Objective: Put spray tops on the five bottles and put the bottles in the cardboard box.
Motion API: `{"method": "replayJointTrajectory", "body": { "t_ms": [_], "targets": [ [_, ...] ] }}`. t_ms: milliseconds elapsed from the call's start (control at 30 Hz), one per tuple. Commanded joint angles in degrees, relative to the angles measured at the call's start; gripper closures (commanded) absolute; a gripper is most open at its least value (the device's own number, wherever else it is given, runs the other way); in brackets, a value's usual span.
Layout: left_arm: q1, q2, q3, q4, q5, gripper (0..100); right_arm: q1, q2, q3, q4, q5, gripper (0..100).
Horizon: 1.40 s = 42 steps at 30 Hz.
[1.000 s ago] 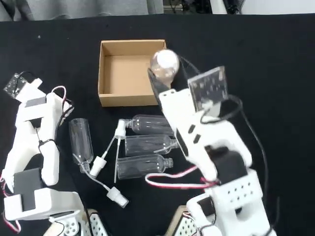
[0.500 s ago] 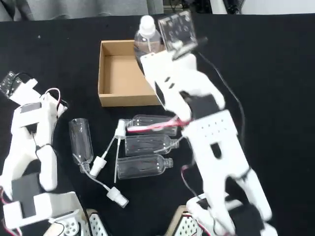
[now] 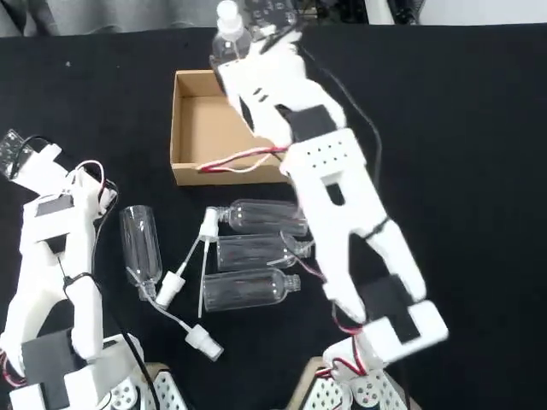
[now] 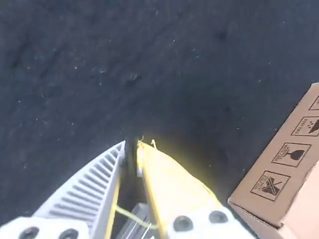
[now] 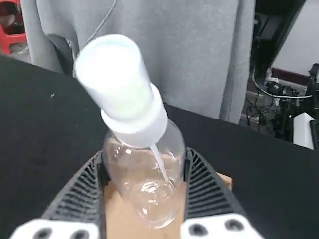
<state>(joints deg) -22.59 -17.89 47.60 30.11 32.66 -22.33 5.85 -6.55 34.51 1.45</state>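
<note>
Cardboard box [image 3: 176,120] open-topped, capped bottle [image 3: 227,44] (tilted) in right gripper [image 5: 144,159] over far rim

Cardboard box [image 4: 299,194], outer wall, left wrist view: a row of black handling pictograms [image 4: 287,154], each in its own square frame.
Clearest sign: a stemmed-glass sign [image 4: 287,154], the usual fragile mark.
Next sign along: a crossed-lines sign [image 4: 269,184]; its meaning cannot be told.
Remaining two frames: too small or cut off to make out.
Letters and numbers: none readable.
</note>
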Motion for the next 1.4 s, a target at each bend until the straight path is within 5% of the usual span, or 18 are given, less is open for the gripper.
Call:
{"method": "replayJointTrajectory", "body": {
  "t_ms": [0, 267, 467, 1367],
  "targets": [
    [-1.1, -3.25, -0.57, -1.05, -0.18, 97, -2.55, 2.24, -7.78, 0.0, -0.53, 98.6],
    [-1.36, -3.43, 0.04, -1.41, -0.18, 97, -3.52, 13.14, -15.96, -1.85, -0.7, 98.6],
    [-1.45, -3.43, 0.22, -1.41, -0.18, 97, -3.52, 20.62, -18.68, -9.05, -8.62, 98.6],
    [-1.45, -3.43, 0.04, -1.41, -0.09, 97, -3.6, 47.69, -36.18, -18.11, -8.88, 98.6]
  ]
}}
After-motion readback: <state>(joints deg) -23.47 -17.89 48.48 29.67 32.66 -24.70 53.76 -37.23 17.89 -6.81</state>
